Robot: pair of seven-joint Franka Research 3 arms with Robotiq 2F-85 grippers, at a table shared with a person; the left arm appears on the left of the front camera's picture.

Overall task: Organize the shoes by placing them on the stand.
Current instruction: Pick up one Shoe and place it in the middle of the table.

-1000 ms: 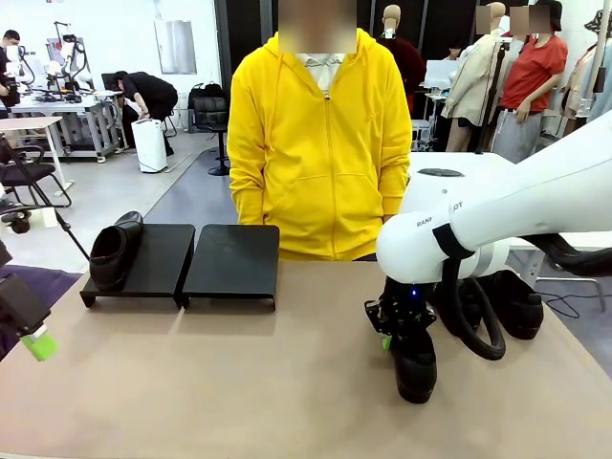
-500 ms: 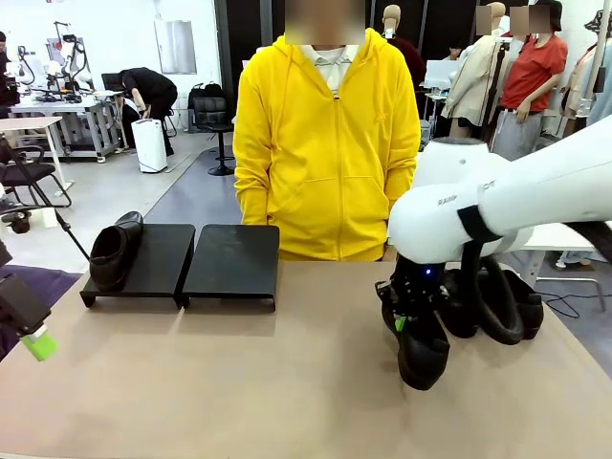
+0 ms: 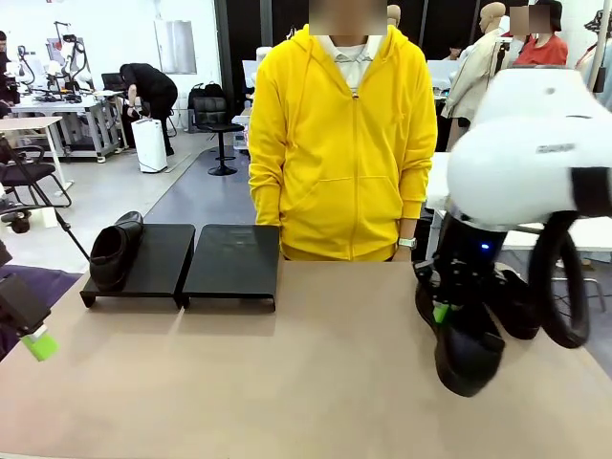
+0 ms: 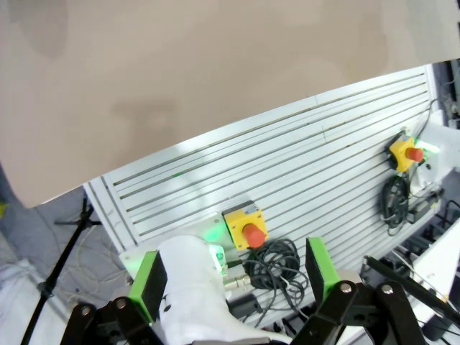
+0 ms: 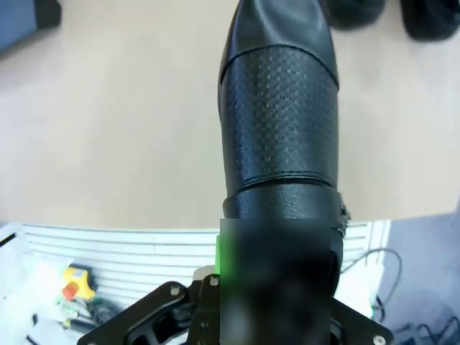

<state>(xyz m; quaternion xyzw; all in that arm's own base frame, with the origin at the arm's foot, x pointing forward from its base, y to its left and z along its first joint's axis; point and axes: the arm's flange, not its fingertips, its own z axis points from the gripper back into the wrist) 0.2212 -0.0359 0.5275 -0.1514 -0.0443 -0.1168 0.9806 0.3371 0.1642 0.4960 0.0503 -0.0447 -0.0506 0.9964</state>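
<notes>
Shoe [image 5: 280,122], glossy black with a pebbled vamp, is clamped in right claw [image 3: 440,313]; left claw [image 4: 233,277] gapes.

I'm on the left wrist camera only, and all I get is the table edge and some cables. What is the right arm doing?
Observer: The right gripper is shut on a black shoe, with the toe pointing away from the fingers.
Operator: Anything on the stand?
Observer: One shoe lies on the stand, on its left tray.
Operator: Where are the others?
Observer: The right wrist view has two more shoes on the table, beyond the held one's toe.
</notes>
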